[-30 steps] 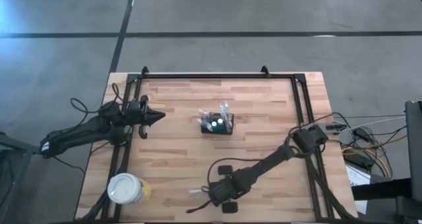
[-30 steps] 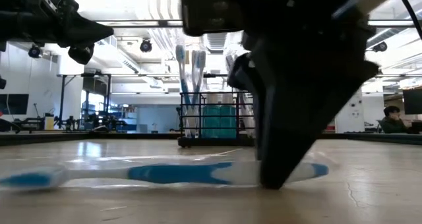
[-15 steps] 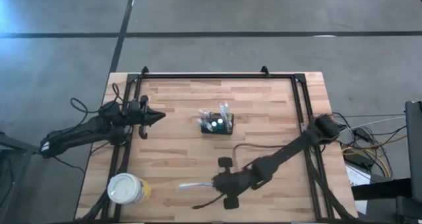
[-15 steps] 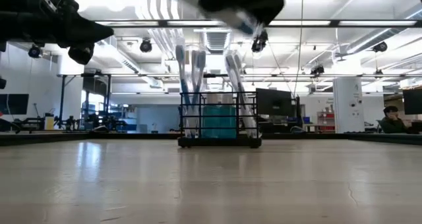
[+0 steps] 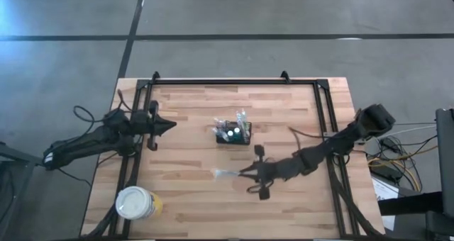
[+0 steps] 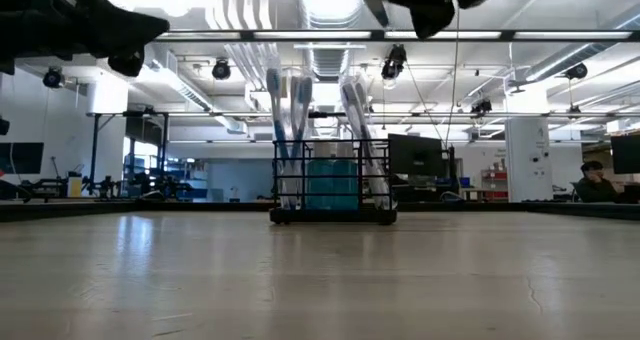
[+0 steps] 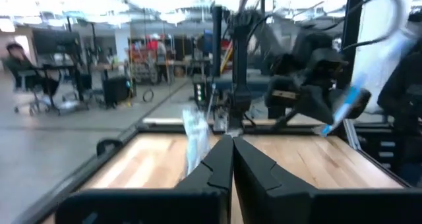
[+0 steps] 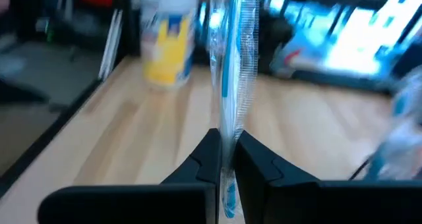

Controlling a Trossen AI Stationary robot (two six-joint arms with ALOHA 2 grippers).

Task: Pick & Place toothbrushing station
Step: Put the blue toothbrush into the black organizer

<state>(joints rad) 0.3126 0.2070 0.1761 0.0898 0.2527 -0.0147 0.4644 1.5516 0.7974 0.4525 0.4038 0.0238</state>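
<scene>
Right hand (image 5: 250, 174) grips a clear blue toothbrush (image 5: 228, 174), raised just short of the toothbrushing station (image 5: 234, 134) at worktop (image 5: 284, 113) centre. Station already holds several brushes. Remaining: insertion. Left hand (image 5: 167, 125), fingers closed and empty, waits well clear.

wood table (image 5: 184, 177) | mesh caddy (image 5: 234, 134) centre | tub (image 5: 137, 203), probably lidded, near-left corner
</scene>
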